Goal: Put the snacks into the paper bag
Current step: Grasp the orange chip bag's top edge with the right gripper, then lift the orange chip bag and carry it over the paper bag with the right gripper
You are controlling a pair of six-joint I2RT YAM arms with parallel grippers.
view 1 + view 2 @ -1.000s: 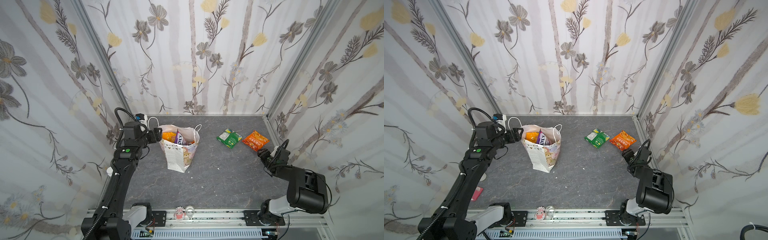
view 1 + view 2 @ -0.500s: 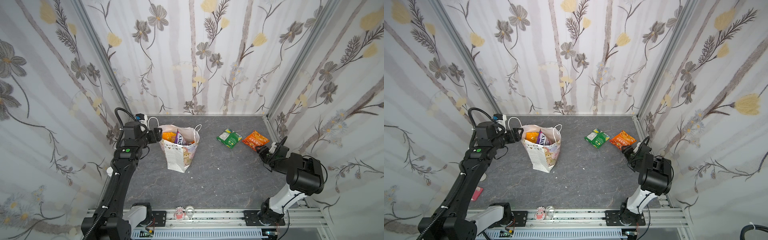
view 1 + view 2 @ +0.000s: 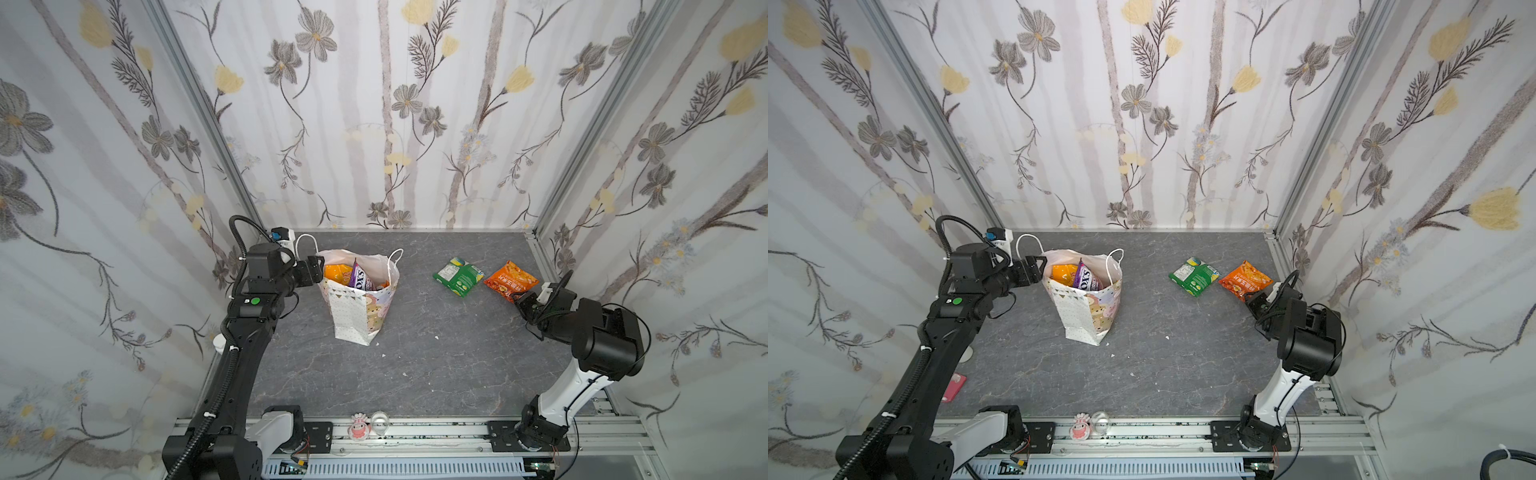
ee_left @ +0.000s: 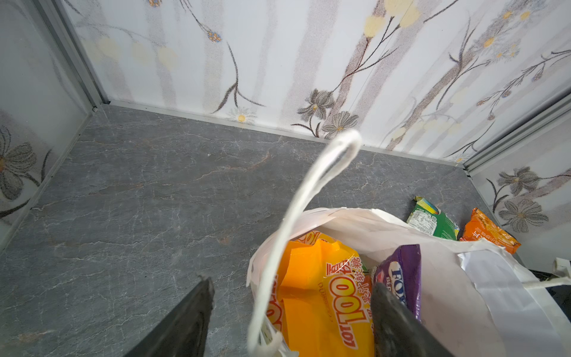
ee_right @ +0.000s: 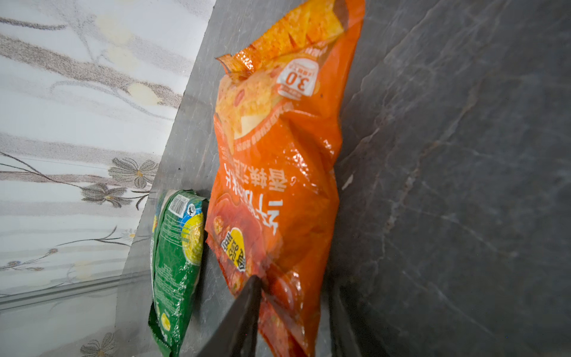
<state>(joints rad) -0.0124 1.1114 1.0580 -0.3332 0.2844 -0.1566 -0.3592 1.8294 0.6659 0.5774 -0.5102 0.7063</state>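
Right wrist view gives the deciding relation: the orange packet [image 5: 278,154] lies flat on the worktop [image 3: 415,353], and its long axis runs roughly along the back wall's edge. The jaws stand either side of the packet's near end, partly closed. Whether they have actually pinched the foil I cannot tell.

In both top views that end effector [image 3: 521,297] [image 3: 1252,297] sits at the near corner of the orange packet [image 3: 510,280] [image 3: 1245,279], so the right arm is much the nearer one. The green packet [image 3: 459,277] lies just beside the orange one, on its left, and is untouched.

The bag [image 3: 357,316] stands upright well apart to the left, so I judge the carry will have to cross the worktop leftward. The left end effector [image 3: 318,268] is at the bag's left rim. In the left wrist view its jaws are open, with one outside the bag, one inside, and a handle [image 4: 309,191] looping between them, nothing clamped.

- **Bag:** one.
- **Packets on the worktop:** two, one orange and one green.
- **Packets showing in the bag's mouth:** at least three, a yellow packet [image 4: 321,293], a purple packet [image 4: 401,272] and part of an orange one. Any beneath them are hidden.
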